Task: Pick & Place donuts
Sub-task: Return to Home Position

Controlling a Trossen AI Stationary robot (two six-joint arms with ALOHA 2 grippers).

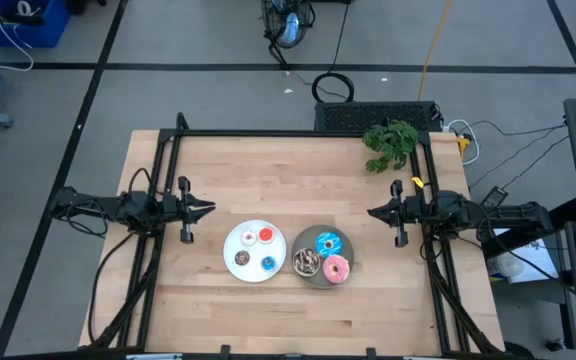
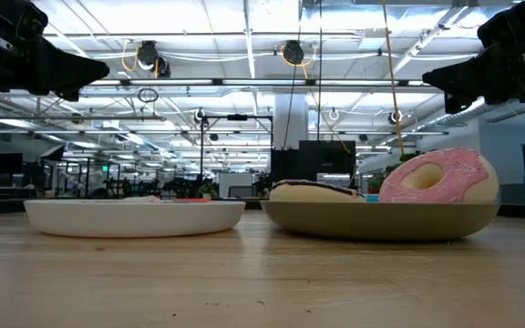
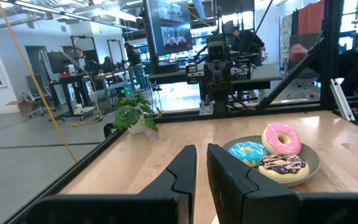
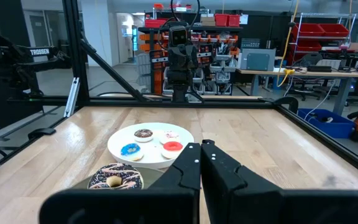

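A round white plate [image 1: 230,247] at the table's middle holds four tiny donuts: white-pink [image 1: 249,237], red [image 1: 266,235], dark brown [image 1: 242,259] and blue [image 1: 268,263]. Right of it, a round grey plate [image 1: 313,281] holds the three larger donuts: blue sprinkled [image 1: 329,243], chocolate sprinkled [image 1: 306,262] and pink [image 1: 336,269]. The pink one leans up on the plate's rim in the low view [image 2: 440,178]. My left gripper [image 1: 211,209] hangs slightly open and empty above the table, left of the white plate. My right gripper [image 1: 370,212] hangs shut and empty, right of and beyond the grey plate.
A green leafy plant [image 1: 390,143] stands at the table's far right corner. A black frame [image 1: 268,133] runs along the table's far edge and down both sides. Bare wood lies between the plates and the near edge and beyond the plates.
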